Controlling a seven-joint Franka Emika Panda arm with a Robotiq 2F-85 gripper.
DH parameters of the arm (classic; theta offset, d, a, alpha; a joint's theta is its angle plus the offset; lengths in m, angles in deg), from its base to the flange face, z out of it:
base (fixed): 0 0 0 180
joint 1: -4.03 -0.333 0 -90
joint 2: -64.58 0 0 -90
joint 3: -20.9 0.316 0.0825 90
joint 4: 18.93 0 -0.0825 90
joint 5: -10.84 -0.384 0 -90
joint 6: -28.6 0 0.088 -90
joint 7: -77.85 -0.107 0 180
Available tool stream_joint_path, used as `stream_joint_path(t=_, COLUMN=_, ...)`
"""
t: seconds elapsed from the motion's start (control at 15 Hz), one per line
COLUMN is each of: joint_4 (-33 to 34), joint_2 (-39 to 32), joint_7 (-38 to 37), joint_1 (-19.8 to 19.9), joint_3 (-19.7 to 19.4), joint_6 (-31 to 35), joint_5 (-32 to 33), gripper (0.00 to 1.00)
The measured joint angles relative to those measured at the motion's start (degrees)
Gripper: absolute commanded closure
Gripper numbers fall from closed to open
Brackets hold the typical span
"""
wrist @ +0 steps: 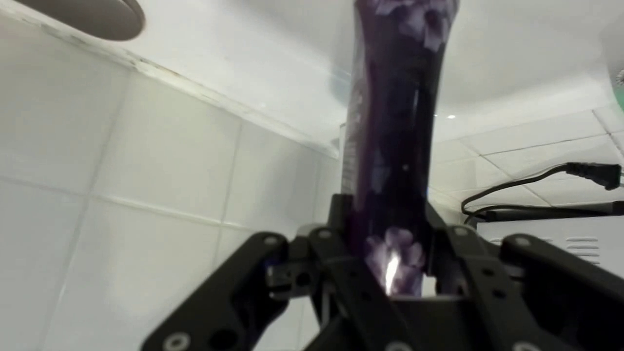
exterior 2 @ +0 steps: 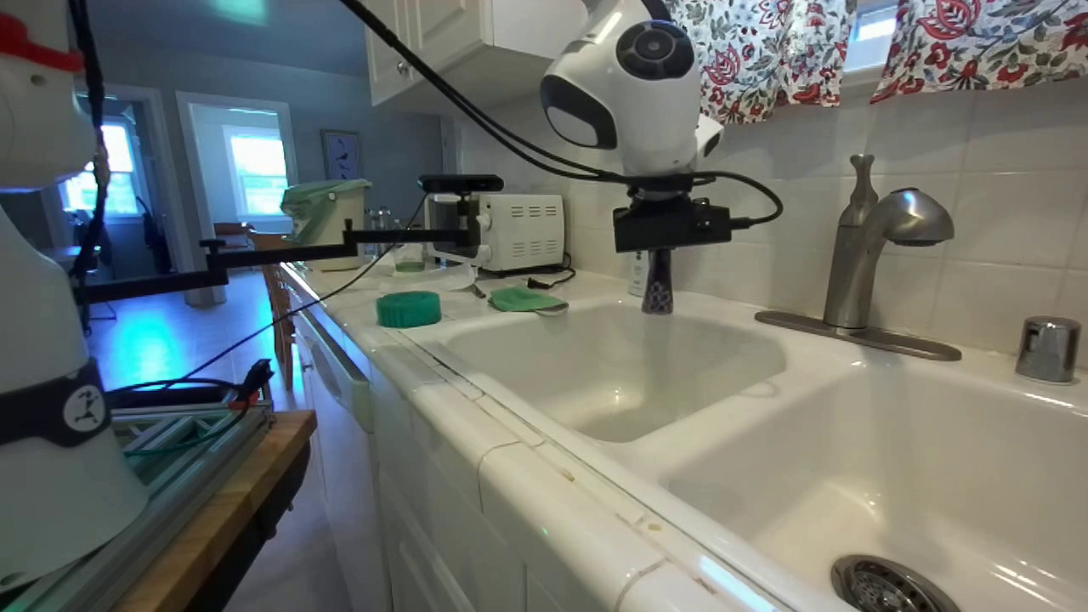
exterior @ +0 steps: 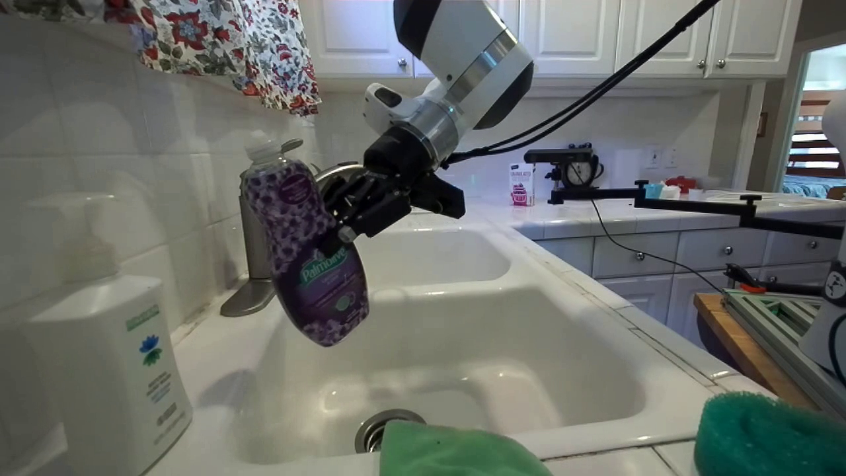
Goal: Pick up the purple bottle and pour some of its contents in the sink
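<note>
Student: What hangs above?
Tutor: Floral curtain [exterior: 228,49], at the tiled wall [exterior: 177,178], in both exterior views.
Student: Near that wall?
Tutor: White pump bottle [exterior: 106,370], upright.
Student: On the tiled counter [exterior 2: 527,476]?
Tutor: Green pad [exterior 2: 520,299], lying flat; round teal scrubber [exterior 2: 408,309], near the pad; white toaster oven [exterior 2: 523,231], beyond both; black plug [wrist: 597,174], near the oven.
Student: Far wall [exterior 2: 399,161]?
Tutor: Framed picture [exterior 2: 341,155].
</note>
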Motion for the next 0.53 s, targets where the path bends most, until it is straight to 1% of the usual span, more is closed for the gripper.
stream_joint_path(t=0.4, joint_4=-9.7, joint_2=9.4, joint_7=-1.2, joint_1=-1.2, joint_3=0.1, joint_6=6.4, joint_5=0.2, gripper=0.9)
stream_joint_path(t=0.53, joint_4=-12.3, joint_2=12.0, joint_7=-1.9, joint_1=-1.5, joint_3=0.1, joint_6=8.6, joint_5=1.2, gripper=0.9)
